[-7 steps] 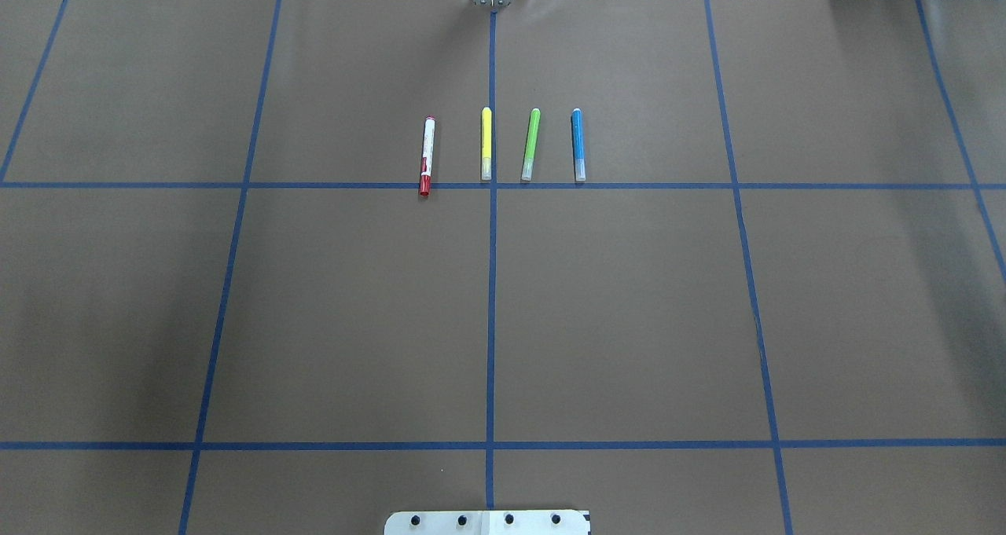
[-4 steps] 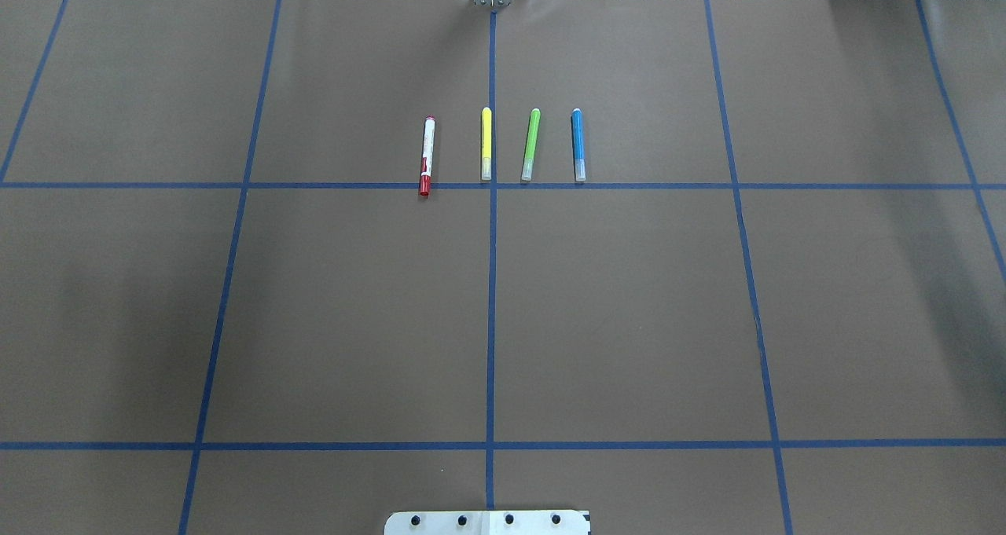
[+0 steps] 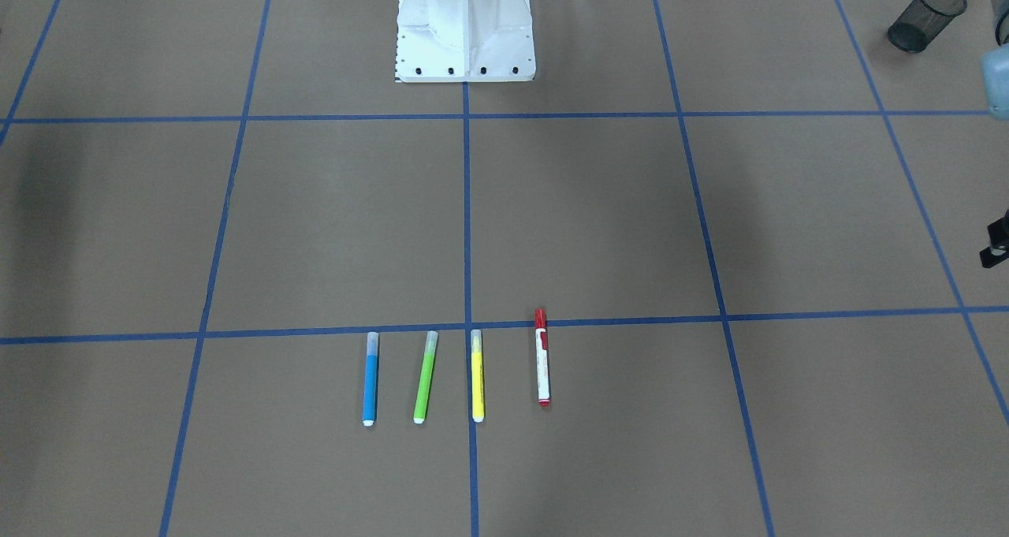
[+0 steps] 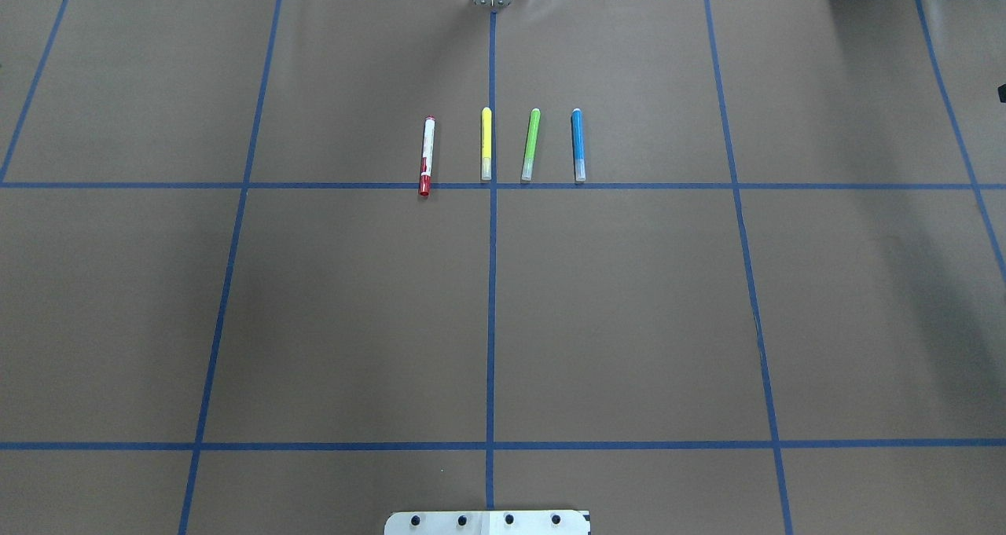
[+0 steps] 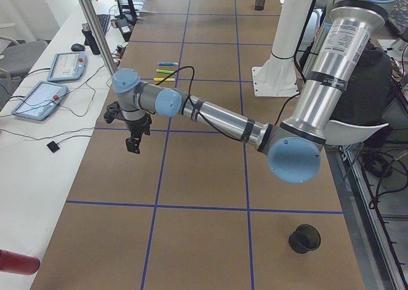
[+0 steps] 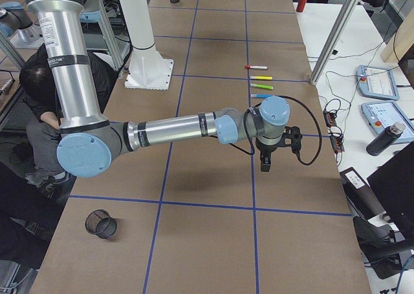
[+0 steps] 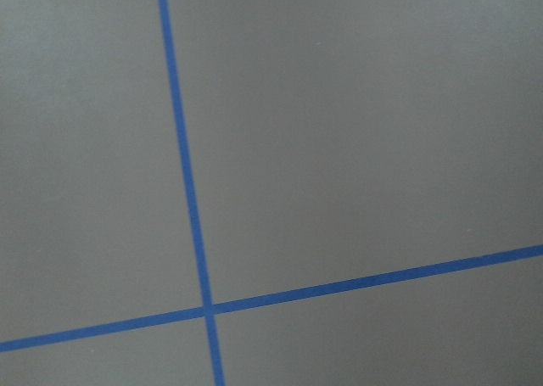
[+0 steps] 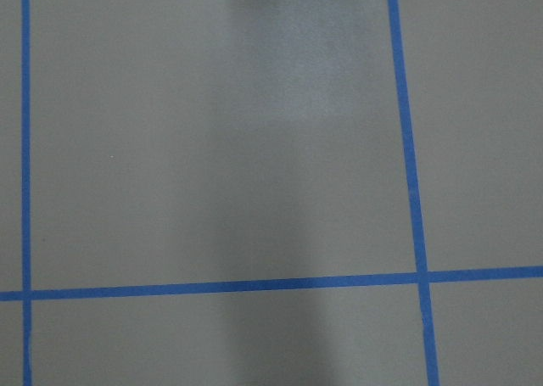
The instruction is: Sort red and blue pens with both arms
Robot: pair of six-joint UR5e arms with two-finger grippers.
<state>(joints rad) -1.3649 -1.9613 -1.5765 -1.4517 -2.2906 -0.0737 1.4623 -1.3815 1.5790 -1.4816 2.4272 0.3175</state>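
Observation:
Four markers lie in a row on the brown table. The red pen, white with a red cap, is at the robot's left end of the row. The blue pen is at the right end. The left gripper hangs above the table well to the left of the row. The right gripper hangs well to the right of it. Only the side views show them, and both are open. Both wrist views show just brown paper and blue tape.
A yellow marker and a lime-green marker lie between the two pens. Black mesh cups sit near the table's ends. The white robot base stands at the near edge. A person sits behind the robot.
The pens have not moved. A dark sliver of the right arm now shows at the overhead view's right edge, and the arm shadows on the table have shifted.

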